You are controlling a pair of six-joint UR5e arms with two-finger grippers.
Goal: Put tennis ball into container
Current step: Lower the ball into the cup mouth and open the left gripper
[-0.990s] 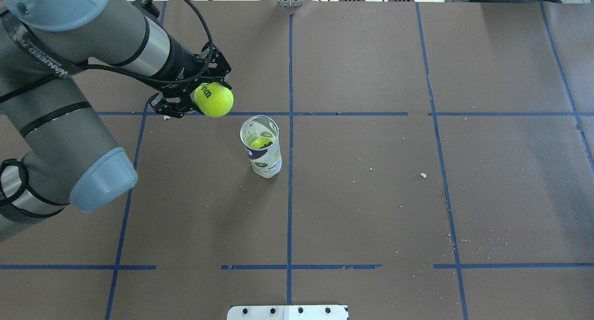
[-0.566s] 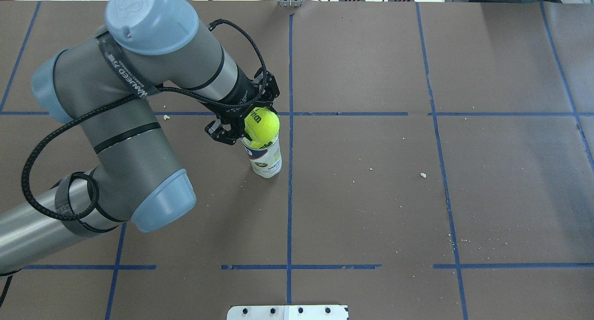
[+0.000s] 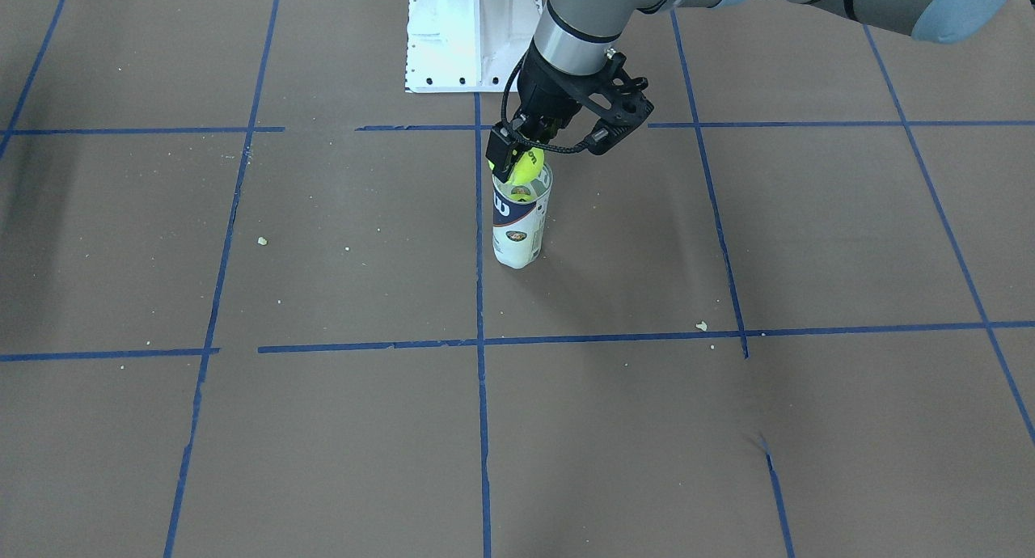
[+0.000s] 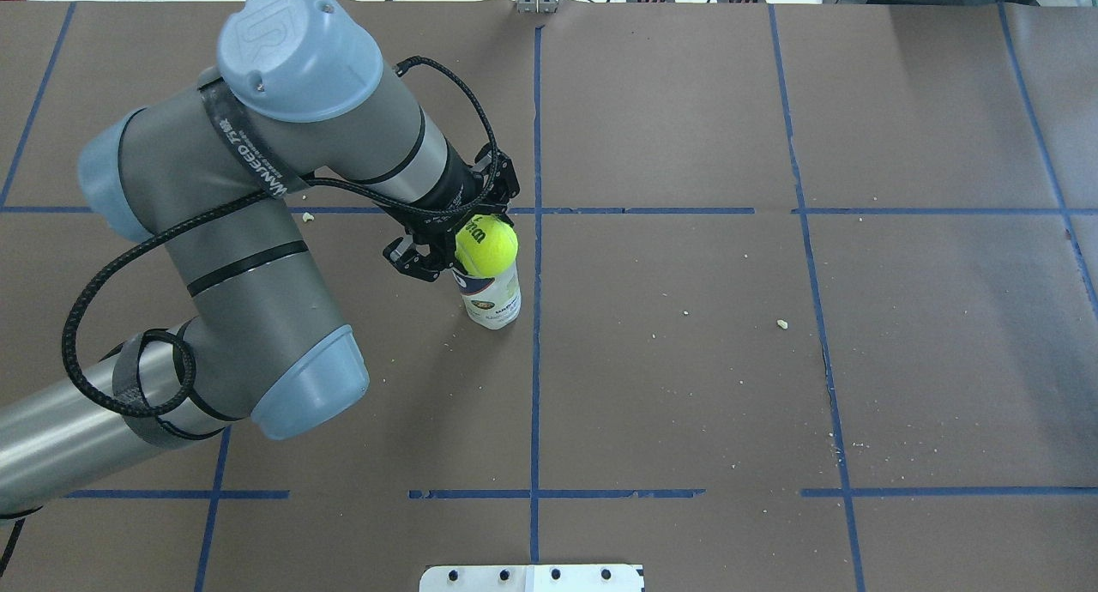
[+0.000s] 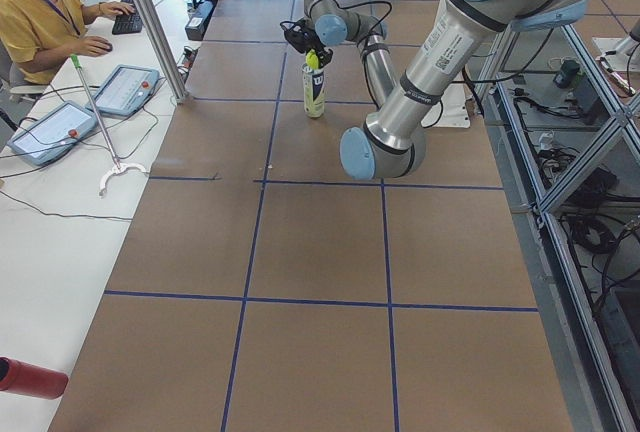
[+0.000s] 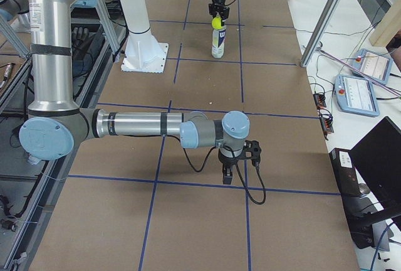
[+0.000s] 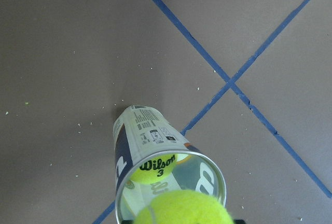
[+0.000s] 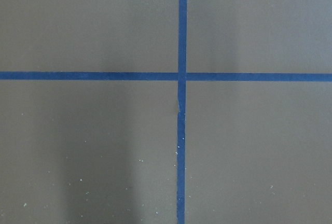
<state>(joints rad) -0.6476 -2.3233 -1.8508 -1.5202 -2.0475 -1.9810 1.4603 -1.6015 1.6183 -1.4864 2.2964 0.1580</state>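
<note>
The bright yellow-green tennis ball (image 4: pixel 486 244) is held in my left gripper (image 4: pixel 474 234), which is shut on it. It hangs right over the mouth of the container (image 4: pixel 491 302). That container is a clear tube with a navy and white Wilson label, standing upright on the brown table. In the front-facing view the tennis ball (image 3: pixel 525 163) sits at the container's (image 3: pixel 517 233) rim. A second ball (image 7: pixel 153 167) marked "3" lies inside the tube. My right gripper (image 6: pixel 239 164) hovers low over the table far from the tube; it is open.
A white mount plate (image 3: pixel 473 32) sits at the robot's side of the table. Blue tape lines and small crumbs (image 4: pixel 781 323) mark the brown surface. An operator (image 5: pixel 40 2) with tablets sits beyond the far side; a red cylinder (image 5: pixel 30 377) lies there too.
My left arm carried the tennis ball to the right and nearer, from up-left of the tube to over its mouth, then lowered it slightly. The tube stayed put.
</note>
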